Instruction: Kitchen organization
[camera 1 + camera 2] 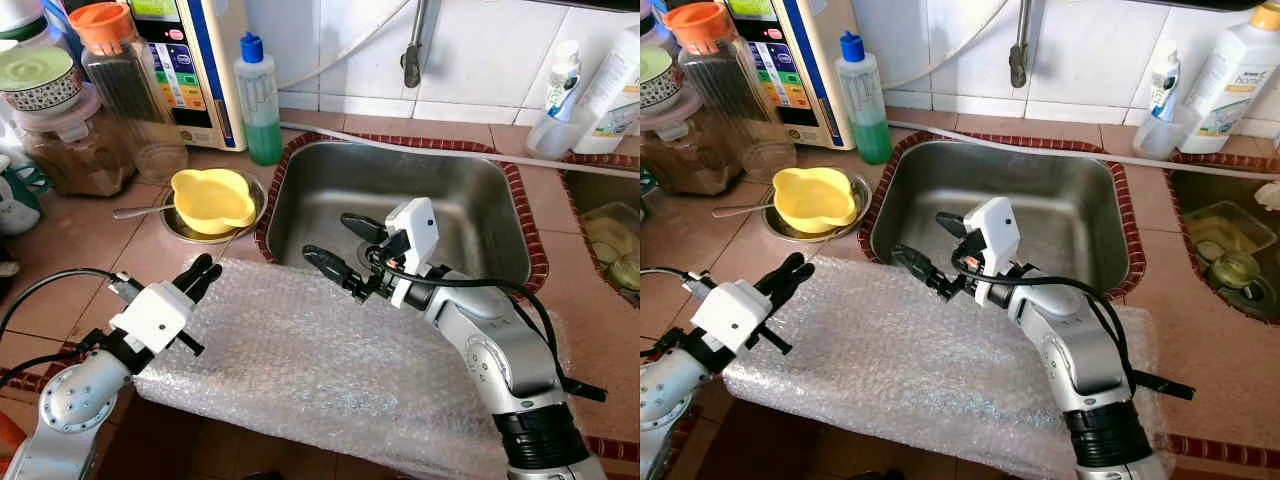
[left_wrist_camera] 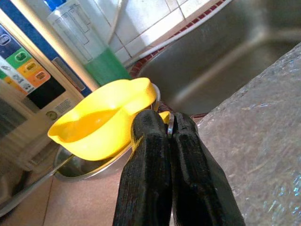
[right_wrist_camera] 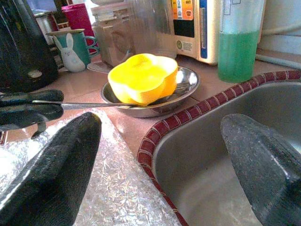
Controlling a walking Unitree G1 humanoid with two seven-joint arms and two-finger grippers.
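Yellow bowl (image 1: 212, 200), one, sat in one steel dish (image 1: 186, 229) beside the sink (image 1: 400, 190); I held my left gripper (image 1: 203, 274) pinched on a thin utensil (image 3: 103, 105), right gripper (image 1: 345, 250) wide over the sink's edge.

Both eye views look steeply down on the sink (image 1: 400, 200); each wrist view sits low and close (nearly counter height), sharing the yellow bowl (image 3: 142, 77).

Bright daylight, sharp, wrist cams' foreground blurry
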